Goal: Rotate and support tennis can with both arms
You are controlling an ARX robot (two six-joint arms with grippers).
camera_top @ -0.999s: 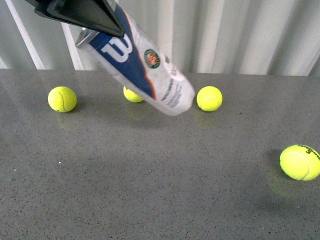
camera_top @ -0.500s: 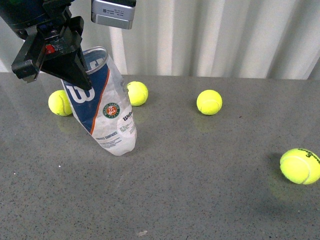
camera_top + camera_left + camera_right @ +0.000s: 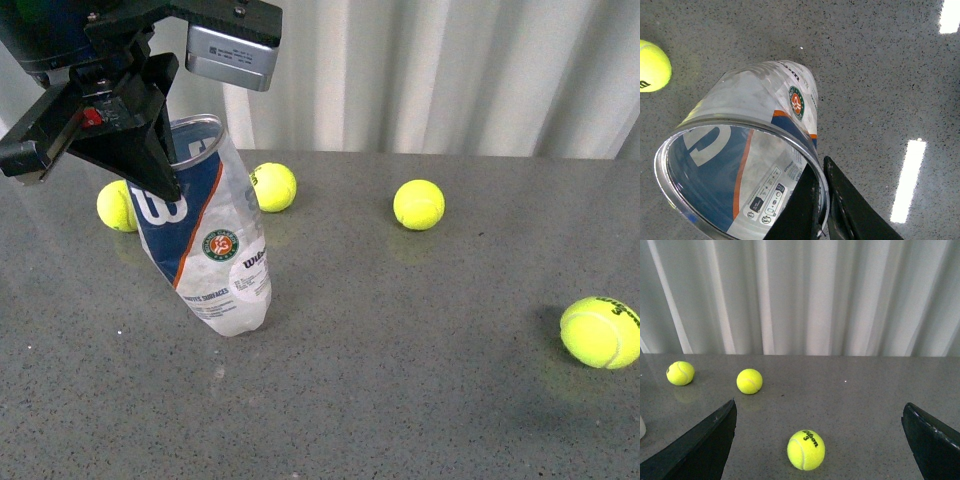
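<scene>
Tennis can (image 3: 212,250) stands on the left part of the desk (image 3: 420,400), clear closed end down and apparently touching the surface, open silver rim (image 3: 200,121) up, and the whole tube leaning so that its top tips toward the left. The lean seems to follow from how it is held. The left arm (image 3: 95,95) reaches down from above and its jaws are clamped on the thin wall right at the rim, with one finger (image 3: 805,207) inside the mouth and the other outside, as the left wrist view shows. A pinch at that one high spot can carry and turn the can, but probably gives little say over where the lower end goes. That would be why a second hold is called for. The right jaws are spread wide with nothing between them; the right wrist view shows them facing the curtain (image 3: 800,295) across the desk, and they do not appear in the front view, so they are not yet near the tube. Tennis balls (image 3: 418,203) lie scattered about, two close behind the can, and may crowd an approach from that side. The dented plastic could buckle or slip under the pinch.
</scene>
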